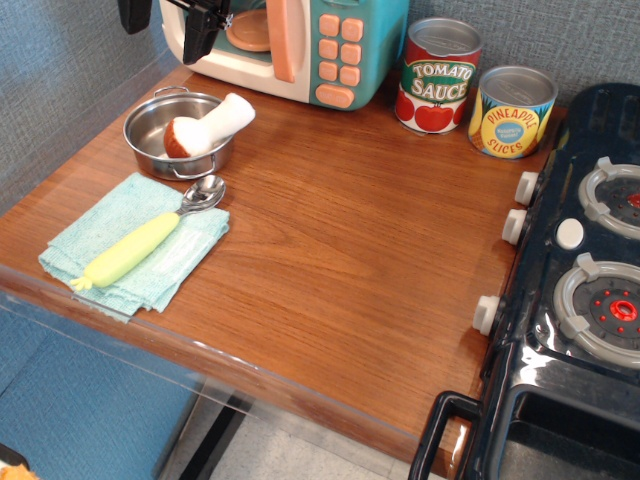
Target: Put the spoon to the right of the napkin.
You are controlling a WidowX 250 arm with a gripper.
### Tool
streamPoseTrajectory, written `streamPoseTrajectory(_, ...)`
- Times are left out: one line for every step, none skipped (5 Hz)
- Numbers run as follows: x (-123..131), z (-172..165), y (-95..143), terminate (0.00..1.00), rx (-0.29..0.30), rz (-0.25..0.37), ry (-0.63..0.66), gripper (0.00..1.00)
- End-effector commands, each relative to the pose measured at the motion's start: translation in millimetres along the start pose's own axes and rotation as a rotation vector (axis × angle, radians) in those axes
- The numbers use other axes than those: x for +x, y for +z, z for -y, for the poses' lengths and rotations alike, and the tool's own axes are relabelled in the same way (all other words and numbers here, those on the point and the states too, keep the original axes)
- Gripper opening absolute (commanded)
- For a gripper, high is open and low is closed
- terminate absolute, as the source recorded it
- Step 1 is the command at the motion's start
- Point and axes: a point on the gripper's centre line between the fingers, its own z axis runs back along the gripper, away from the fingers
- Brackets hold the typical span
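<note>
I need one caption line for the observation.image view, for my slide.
Spoon lies diagonally on the napkin, gripper raised near the toy microwave.
</note>
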Motion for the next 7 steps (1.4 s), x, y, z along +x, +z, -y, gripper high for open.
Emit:
streamPoseTrajectory(0,0,0,0.0,0.0,0.0,0.0,1.0)
streamPoseTrajectory(-26,7,6,0.0,-0.088,0.045,-0.018,1.0)
streamPoseTrajectory(-64,9,16,0.0,-0.103,0.097,-0.046,1.0)
streamPoseTrajectory(-109,20,0,0.0,-0.117,0.119,-0.114,1.0)
streamPoseTrajectory(-132,30,-21,0.0,-0.102,0.078,-0.122,1.0)
streamPoseTrajectory(-143,43,-37,0.0,-0.095,0.064,-0.142,1.0)
streamPoseTrajectory(-149,52,-48,0.0,-0.084,0.06,-0.16,1.0)
